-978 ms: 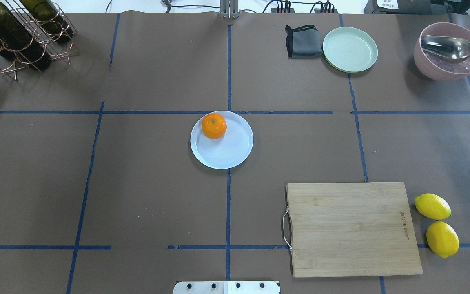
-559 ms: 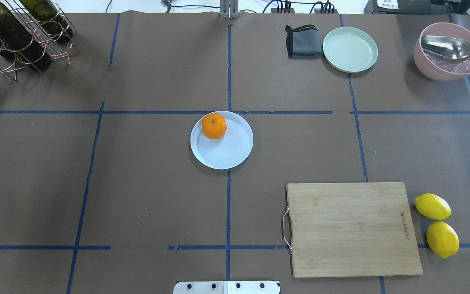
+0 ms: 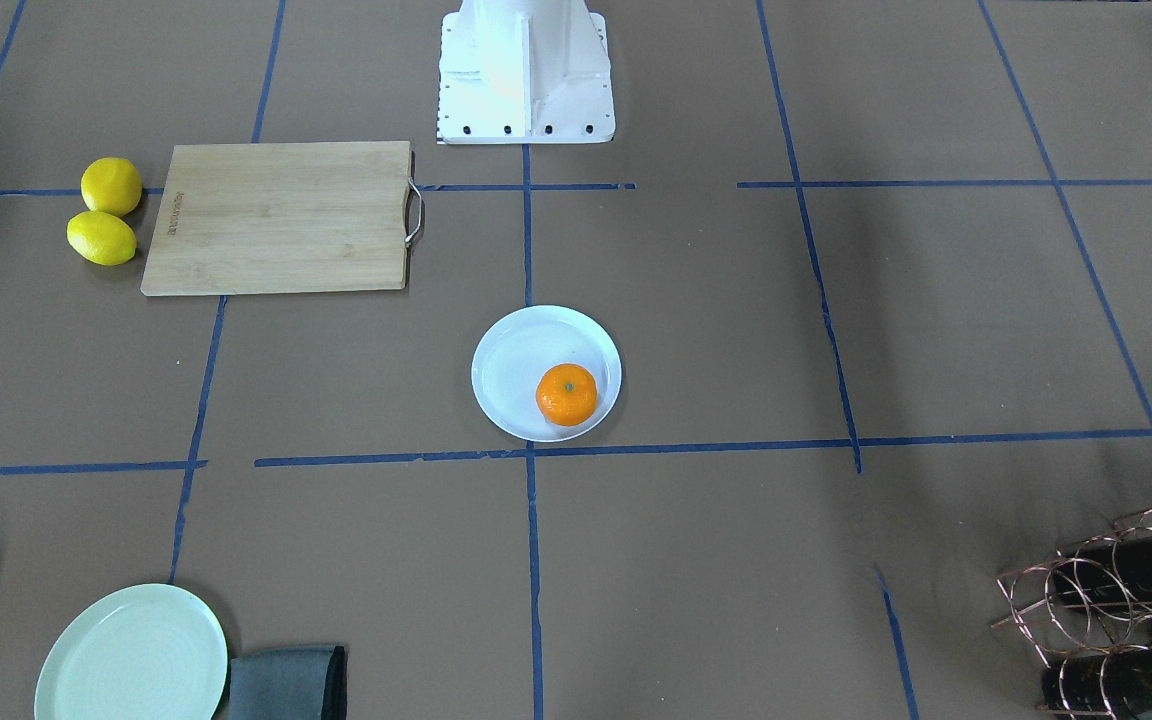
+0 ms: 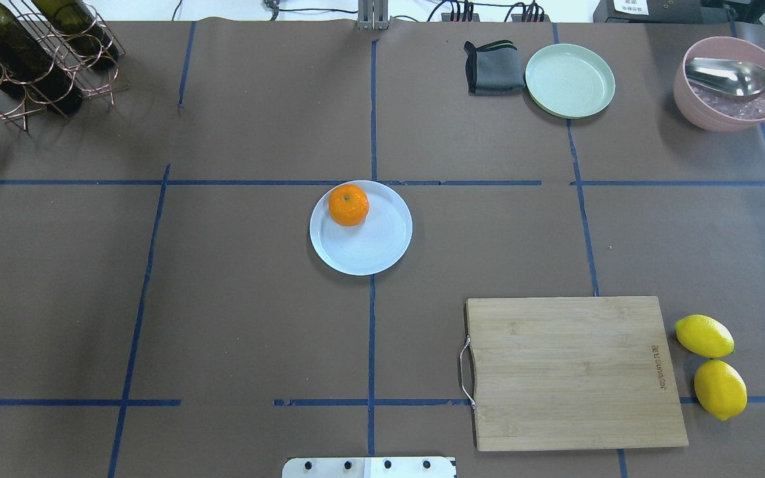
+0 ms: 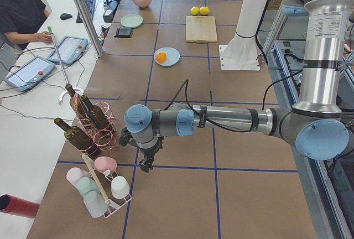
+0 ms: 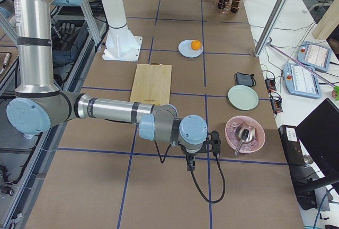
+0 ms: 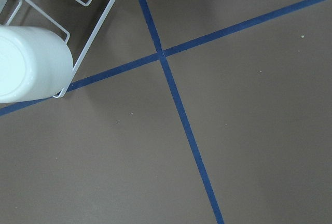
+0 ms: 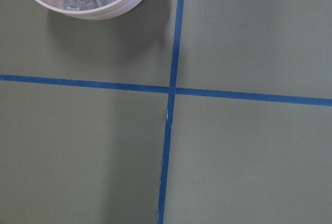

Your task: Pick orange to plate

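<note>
Looking done tbh: orange (image 4: 348,205) sits on plate (image 4: 372,251), no move needed; left gripper (image 5: 145,165) and right gripper (image 6: 215,143), both open.

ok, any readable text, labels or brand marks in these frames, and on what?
No text reads cleanly enough to quote.
On the cutting board, a burned-in brand mark near one short edge: too blurred.
On the left arm's upright link, a printed label: too small.
Beyond the table's far edge, a white sticker on dark equipment: too small.
</note>
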Motion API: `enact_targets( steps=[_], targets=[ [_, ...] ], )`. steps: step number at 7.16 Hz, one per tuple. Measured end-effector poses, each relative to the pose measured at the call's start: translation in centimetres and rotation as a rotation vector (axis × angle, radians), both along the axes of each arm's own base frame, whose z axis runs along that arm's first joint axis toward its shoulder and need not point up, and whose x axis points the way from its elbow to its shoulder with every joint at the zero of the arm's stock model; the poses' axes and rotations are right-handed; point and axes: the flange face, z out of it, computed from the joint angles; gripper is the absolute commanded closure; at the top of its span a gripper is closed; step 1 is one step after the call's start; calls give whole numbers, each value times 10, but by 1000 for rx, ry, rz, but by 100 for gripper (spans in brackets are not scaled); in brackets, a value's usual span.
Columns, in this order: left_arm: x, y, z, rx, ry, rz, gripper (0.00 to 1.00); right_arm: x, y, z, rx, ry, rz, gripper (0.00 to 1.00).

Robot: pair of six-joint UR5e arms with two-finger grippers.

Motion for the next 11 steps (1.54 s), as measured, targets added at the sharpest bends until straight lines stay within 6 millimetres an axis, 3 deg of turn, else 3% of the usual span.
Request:
enact_targets(
  steps=[3, 6, 11],
  targets=[
    [-6, 0, 0, 0, -1, -11, 0, 6, 1, -9, -57, -12, 51, 0],
    [-6, 0, 0, 0, -1, -12, 0, -40, -14, -19, -99, -4, 47, 0],
    [-6, -1, 0, -2, -1, -13, 0, -49, -14, -21, -94, -5, 41, 0]
  ],
)
